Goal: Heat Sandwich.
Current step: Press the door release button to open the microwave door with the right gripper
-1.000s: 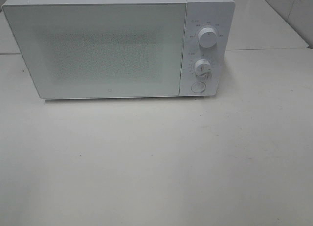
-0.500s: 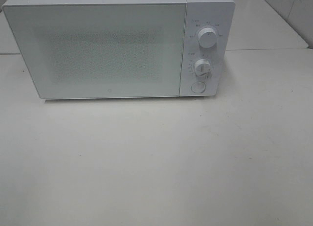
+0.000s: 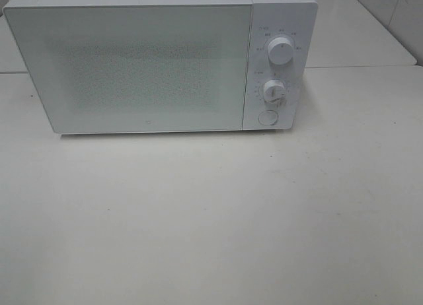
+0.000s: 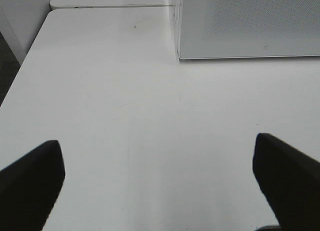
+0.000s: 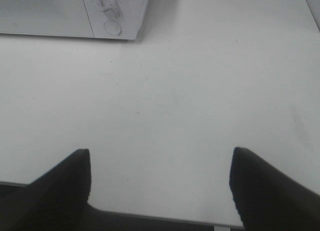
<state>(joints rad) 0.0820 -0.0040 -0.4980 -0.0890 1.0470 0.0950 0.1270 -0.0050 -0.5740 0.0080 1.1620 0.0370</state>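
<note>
Microwave (image 3: 277, 28) interior (behind opaque door (image 3: 132, 67)) unseen.

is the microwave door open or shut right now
Shut. The microwave door sits flush beside the control panel, with no gap along its edges. What is inside cannot be seen.

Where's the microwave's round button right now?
Exterior high view: the round button sits low on the control panel at the right end of the microwave, just below the lower knob.
</note>
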